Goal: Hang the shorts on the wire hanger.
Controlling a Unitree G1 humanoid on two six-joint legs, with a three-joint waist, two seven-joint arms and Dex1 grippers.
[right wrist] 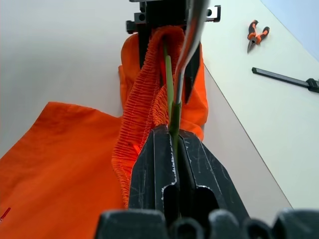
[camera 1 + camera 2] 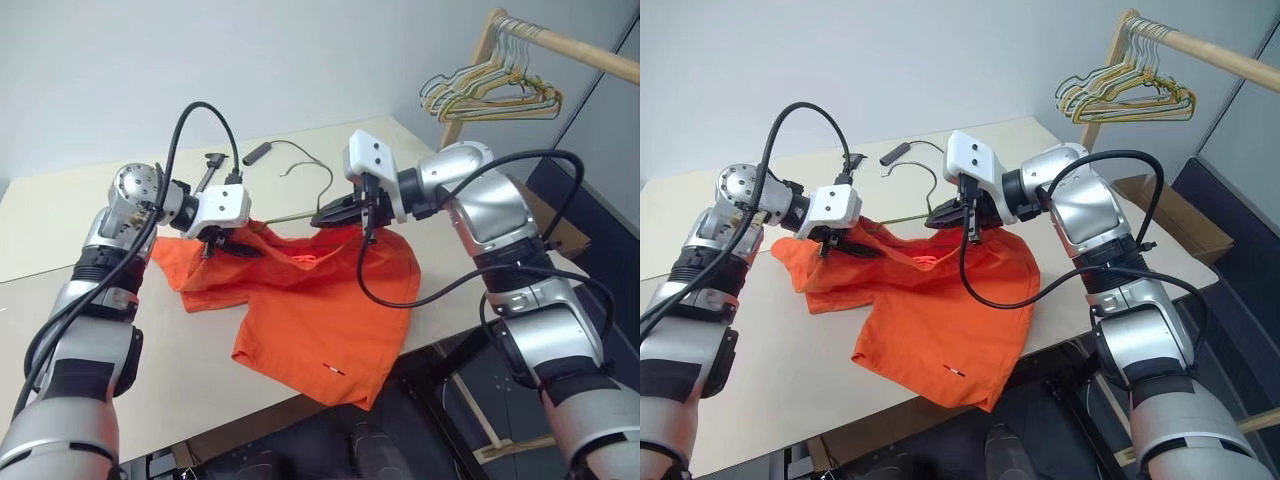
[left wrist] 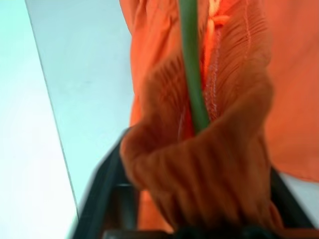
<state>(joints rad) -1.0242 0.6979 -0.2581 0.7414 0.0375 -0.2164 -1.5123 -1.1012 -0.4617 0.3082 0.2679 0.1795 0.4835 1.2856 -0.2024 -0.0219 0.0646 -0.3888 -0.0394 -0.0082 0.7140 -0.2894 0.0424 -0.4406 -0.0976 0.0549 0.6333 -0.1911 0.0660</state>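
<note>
Now we have the orange shorts (image 2: pixel 320 310) lying across the middle of the pale table (image 2: pixel 60 230), one leg hanging off the near edge at lower centre, while the gathered waistband is lifted off the surface between our two grippers. The right gripper (image 2: pixel 335 212), just right of centre in the head views, has its black fingers pressed together on the wire hanger (image 1: pixel 174 107); in the right wrist view the thin wire runs straight out from between the closed fingers and along the elastic band. We judge this hold is meant to keep the hanger rigid and raised so the fabric can be worked over it. The hanger's hook (image 2: pixel 305 160) curls up behind the shorts toward the upper centre. The left gripper (image 2: pixel 228 243), left of centre, is closing on a bunch of waistband; its wrist view shows the ribbed fabric bunched between the fingers with the wire passing through the fold. That grip appears to be meant to pull the band along the wire. Both forearms angle inward and downward so the grippers face each other across the band. Pliers (image 1: pixel 256 34) and a black tool (image 2: pixel 257 152) lie farther back on the table, well apart from the work, and a bunch of coloured hangers (image 2: pixel 490 90) hangs from a wooden rail at upper right.
</note>
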